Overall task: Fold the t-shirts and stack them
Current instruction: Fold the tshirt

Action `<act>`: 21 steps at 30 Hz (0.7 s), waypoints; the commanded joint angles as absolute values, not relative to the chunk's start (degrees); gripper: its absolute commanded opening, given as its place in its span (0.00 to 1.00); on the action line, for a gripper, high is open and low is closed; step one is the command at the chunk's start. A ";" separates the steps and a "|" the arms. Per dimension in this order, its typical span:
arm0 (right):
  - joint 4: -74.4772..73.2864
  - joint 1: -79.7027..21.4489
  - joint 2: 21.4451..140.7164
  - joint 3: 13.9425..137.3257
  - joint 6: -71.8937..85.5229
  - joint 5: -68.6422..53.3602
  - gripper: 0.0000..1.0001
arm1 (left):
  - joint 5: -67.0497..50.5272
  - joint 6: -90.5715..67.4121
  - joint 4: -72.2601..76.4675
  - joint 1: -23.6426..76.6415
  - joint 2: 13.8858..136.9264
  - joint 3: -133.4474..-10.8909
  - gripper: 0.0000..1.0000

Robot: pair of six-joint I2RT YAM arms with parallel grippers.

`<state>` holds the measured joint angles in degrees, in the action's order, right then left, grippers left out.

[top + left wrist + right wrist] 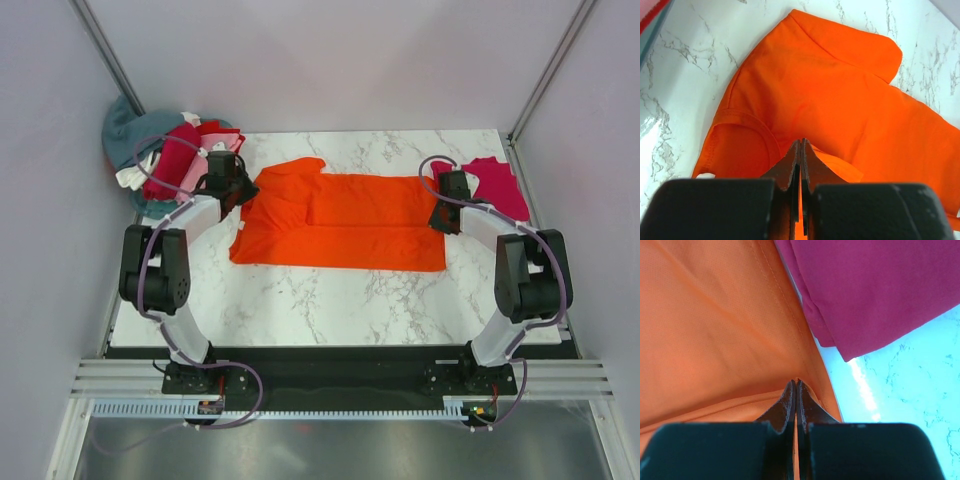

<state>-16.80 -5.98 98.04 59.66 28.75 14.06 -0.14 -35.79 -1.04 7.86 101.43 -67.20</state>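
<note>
The white marbled desk (330, 300) carried an orange t-shirt (350, 225) spread across its middle, running left to right. A crimson-pink t-shirt (495, 185) lay at the far right corner, just beside it. A heap of t-shirts (175, 160) sat at the far left corner, partly over the edge

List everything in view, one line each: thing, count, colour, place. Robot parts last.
orange t-shirt: one, bright orange, spread across the middle of the table, partly folded
crimson-pink t-shirt: one, crimson-pink, far right corner, beside the orange one's right end
shirt pile: one heap, teal, dark red, light pink and white, far left corner
table: one, white marble
left gripper: one, black, shut on the orange t-shirt's left end
right gripper: one, black, shut on the orange t-shirt's right edge
</note>
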 commanded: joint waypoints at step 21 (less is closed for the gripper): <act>-13.10 -5.80 85.10 52.05 31.02 10.73 0.43 | -0.18 -36.65 -7.82 9.66 101.79 -73.93 0.65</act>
<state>-15.03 -5.82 90.45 54.94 30.20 12.56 -1.02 -37.04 -5.67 8.58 107.66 -73.58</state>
